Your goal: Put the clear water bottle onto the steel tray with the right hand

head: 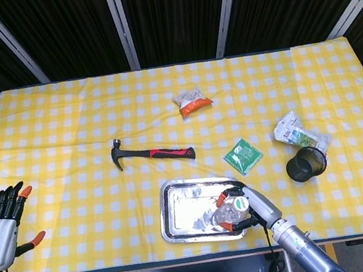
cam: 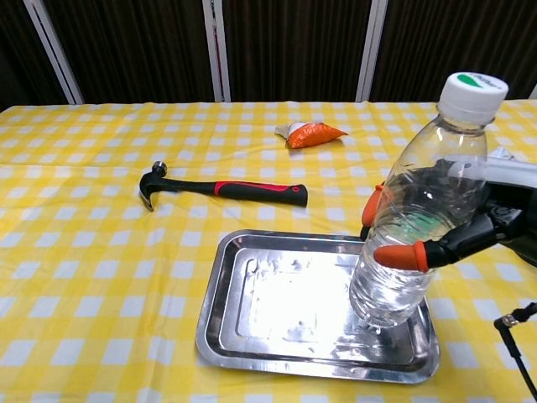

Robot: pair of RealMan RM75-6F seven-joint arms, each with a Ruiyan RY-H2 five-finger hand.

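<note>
The right hand [cam: 470,227] is gripping the ribbed, clear water bottle [cam: 419,210] upright over the shiny steel tray [cam: 277,311], beside the red-handled hammer [cam: 222,189], while the left hand [head: 2,226] is hanging open, fingers spread.

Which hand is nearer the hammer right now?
Right. The right hand holds the water bottle over the steel tray, below-right of the hammer; the left hand hangs off the table's left edge.

Yellow checked tablecloth [head: 63,127] on table; dark slatted wall [head: 169,14] behind.

Upright clear bottle [cam: 419,210] over steel tray [cam: 252,336]
</note>
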